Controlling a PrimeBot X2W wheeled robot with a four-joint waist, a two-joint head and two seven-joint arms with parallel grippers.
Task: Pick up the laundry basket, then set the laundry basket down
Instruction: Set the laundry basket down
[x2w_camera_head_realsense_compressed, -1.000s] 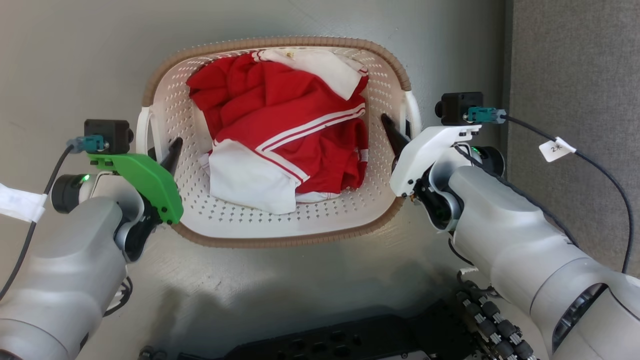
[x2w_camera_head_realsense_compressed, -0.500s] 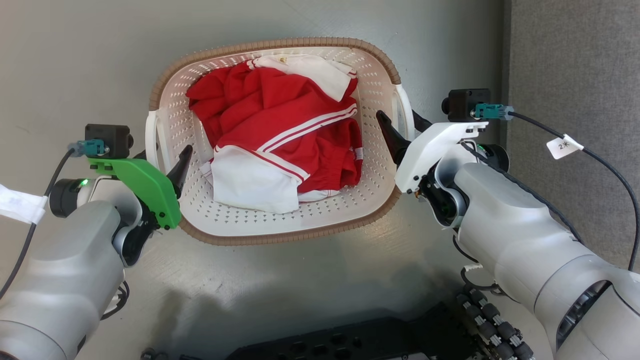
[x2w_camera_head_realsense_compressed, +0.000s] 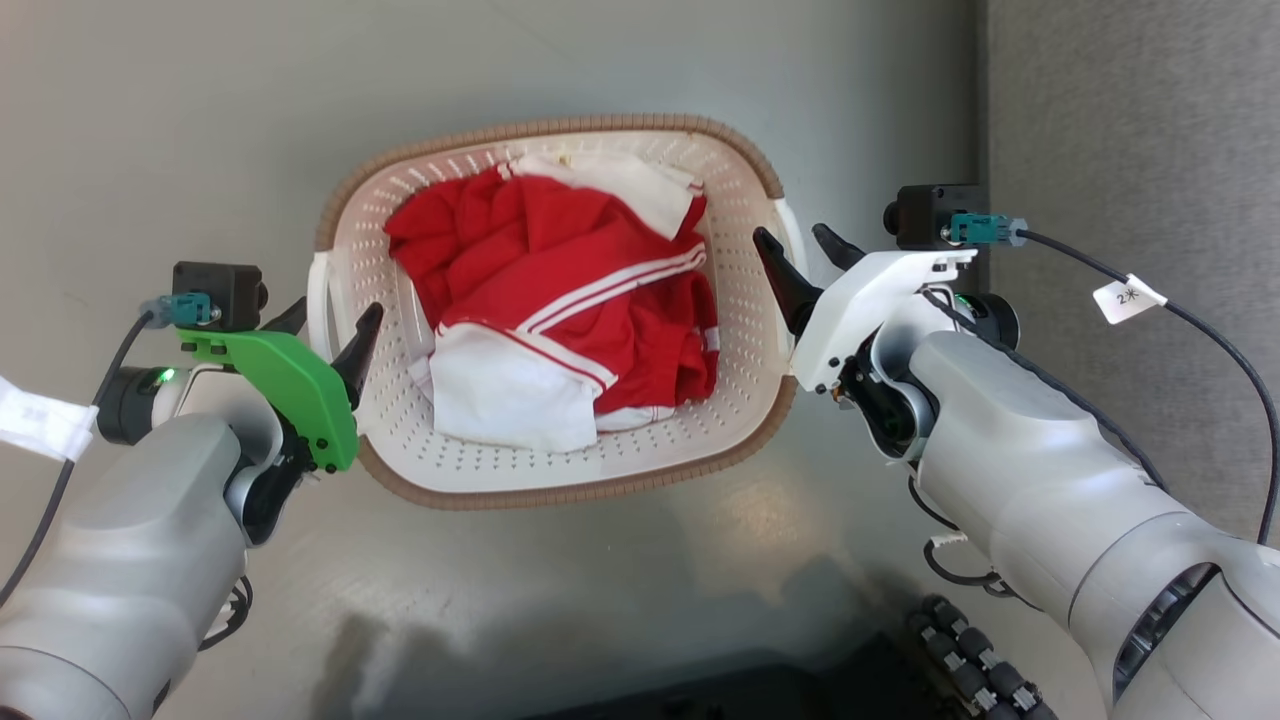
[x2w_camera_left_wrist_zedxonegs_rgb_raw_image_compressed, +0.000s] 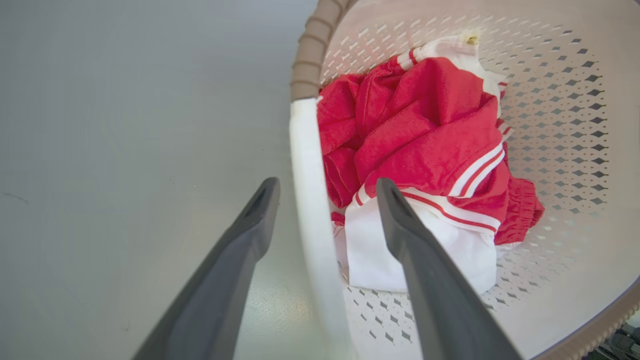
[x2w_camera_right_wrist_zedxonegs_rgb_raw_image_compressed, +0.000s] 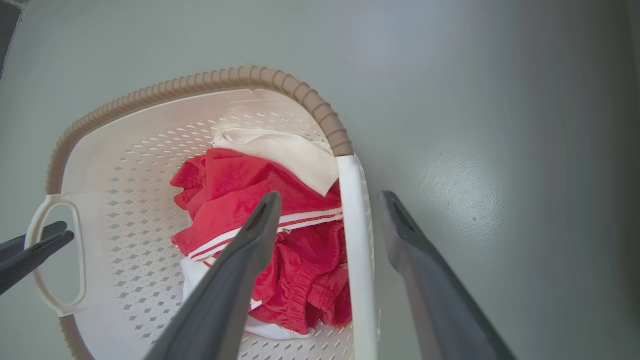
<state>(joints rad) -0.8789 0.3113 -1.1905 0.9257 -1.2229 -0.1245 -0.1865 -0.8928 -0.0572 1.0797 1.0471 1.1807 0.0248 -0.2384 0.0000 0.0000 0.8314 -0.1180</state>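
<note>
The laundry basket (x2w_camera_head_realsense_compressed: 560, 128) is cream-white and perforated with a brown rim. It rests on the grey floor and holds red and white clothes (x2w_camera_head_realsense_compressed: 560, 290). My left gripper (x2w_camera_head_realsense_compressed: 332, 318) is open and straddles the basket's left handle (x2w_camera_head_realsense_compressed: 318, 285), one finger inside and one outside. In the left wrist view the white handle (x2w_camera_left_wrist_zedxonegs_rgb_raw_image_compressed: 305, 150) runs between the fingers of the left gripper (x2w_camera_left_wrist_zedxonegs_rgb_raw_image_compressed: 325, 187) without touching them. My right gripper (x2w_camera_head_realsense_compressed: 800, 242) is open astride the right handle (x2w_camera_head_realsense_compressed: 793, 222). The right wrist view shows that handle (x2w_camera_right_wrist_zedxonegs_rgb_raw_image_compressed: 352, 225) between the spread fingers of the right gripper (x2w_camera_right_wrist_zedxonegs_rgb_raw_image_compressed: 330, 197).
A grey fabric-covered surface (x2w_camera_head_realsense_compressed: 1130, 120) runs along the right, close to my right wrist. A black cable with a white tag (x2w_camera_head_realsense_compressed: 1125, 297) hangs off that wrist. The dark robot base (x2w_camera_head_realsense_compressed: 960, 650) sits at the bottom edge. Smooth floor (x2w_camera_head_realsense_compressed: 150, 120) surrounds the basket.
The basket has dropped away from the camera onto the floor. Both grippers have opened off its handles; the view has shifted slightly.
</note>
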